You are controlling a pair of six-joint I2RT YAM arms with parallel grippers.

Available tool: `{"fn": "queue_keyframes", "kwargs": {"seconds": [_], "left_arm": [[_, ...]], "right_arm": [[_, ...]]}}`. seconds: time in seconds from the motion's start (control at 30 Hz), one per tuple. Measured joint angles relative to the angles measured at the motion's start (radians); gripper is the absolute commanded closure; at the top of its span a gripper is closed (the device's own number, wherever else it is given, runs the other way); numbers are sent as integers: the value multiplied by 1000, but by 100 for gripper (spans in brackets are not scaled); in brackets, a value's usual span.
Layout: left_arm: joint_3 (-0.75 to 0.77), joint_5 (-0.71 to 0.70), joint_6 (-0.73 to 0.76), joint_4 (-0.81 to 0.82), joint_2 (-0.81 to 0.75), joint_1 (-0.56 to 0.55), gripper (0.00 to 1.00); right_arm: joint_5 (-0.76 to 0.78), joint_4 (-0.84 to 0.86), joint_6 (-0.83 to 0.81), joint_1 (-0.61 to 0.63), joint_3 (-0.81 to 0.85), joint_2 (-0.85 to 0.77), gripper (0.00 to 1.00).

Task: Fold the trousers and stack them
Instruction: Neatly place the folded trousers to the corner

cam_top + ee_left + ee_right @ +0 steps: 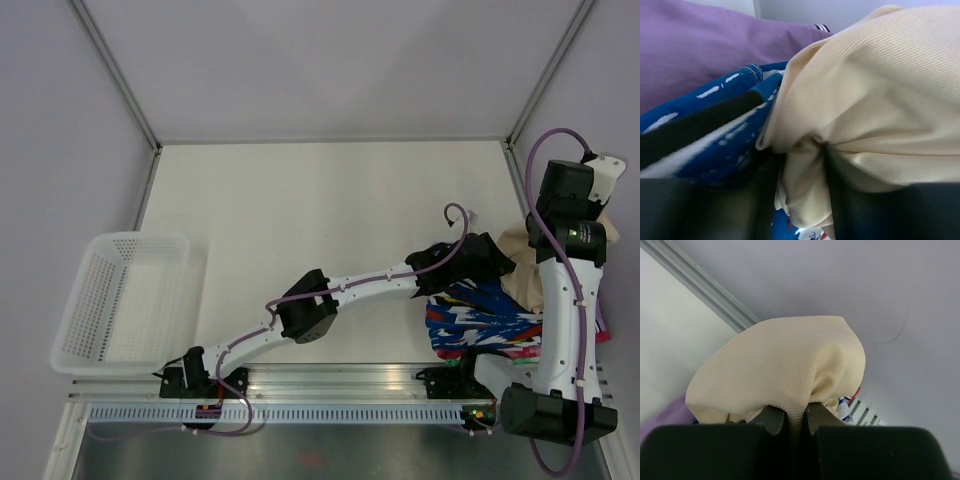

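The beige trousers (pixel 522 270) lie bunched on a heap of clothes at the table's right edge. My left arm stretches across the table to them, its gripper (pixel 490 258) at their left side. In the left wrist view a fold of the trousers (pixel 880 90) is gathered and pinched between the two dark fingers of that gripper (pixel 801 167). My right arm stands upright over the heap. In the right wrist view its gripper (pixel 796 422) is shut on a ridge of the trousers (pixel 775 360), which drape over the fingertips.
Blue, white, red and black patterned garments (pixel 480 320) lie under the trousers, with a purple cloth (pixel 700 50) behind. A white mesh basket (pixel 120 300) sits at the near left. The pale table (pixel 300 220) is bounded by grey walls and metal rails.
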Motion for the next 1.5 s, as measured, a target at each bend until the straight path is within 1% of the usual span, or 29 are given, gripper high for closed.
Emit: {"fn": "queue_keyframes", "kwargs": {"seconds": [0.07,0.23,0.3,0.33,0.43,0.5,0.57,0.73,0.83,0.9,1.0,1.13,1.23,1.4,1.43,1.47,1.5], "left_arm": [[3,3,-8,-2,0,0,98],[-6,6,12,8,-4,-1,98],[-56,6,45,23,-33,2,98],[-105,5,66,31,-62,5,98],[-309,1,129,64,-206,18,98],[-442,-5,159,87,-319,32,98],[-539,-21,194,99,-428,54,98],[-692,-53,255,130,-686,115,98],[-766,-58,270,151,-823,129,98],[-806,-58,274,156,-884,122,98],[-869,-55,277,150,-933,111,98],[-949,-38,276,101,-932,106,98],[-978,-23,275,70,-912,106,98],[-995,6,272,74,-904,104,98],[-999,9,272,79,-904,103,98],[-1005,9,272,84,-904,100,98],[-1012,10,273,84,-904,98,98]], "right_arm": [[3,-2,0,2,0,-1,100],[4,-5,-1,2,0,-9,100],[2,-9,-2,4,0,-18,100],[-3,-12,-2,4,0,-23,100],[-35,-32,-6,5,13,-30,100],[-87,-47,-17,6,51,-28,100],[-136,-50,-24,6,99,-28,100],[-239,-79,-27,8,278,-10,100],[-268,-90,-25,10,302,-8,100],[-285,-79,-25,10,246,-24,100],[-312,-71,-25,11,76,-56,100],[-309,-76,-33,12,-120,-36,100],[-284,-67,-56,13,-188,-17,100],[-227,-14,-107,13,-201,18,99],[-223,-7,-111,13,-201,31,86],[-222,-4,-113,13,-201,45,75],[-222,-3,-108,13,-201,59,48]]}}
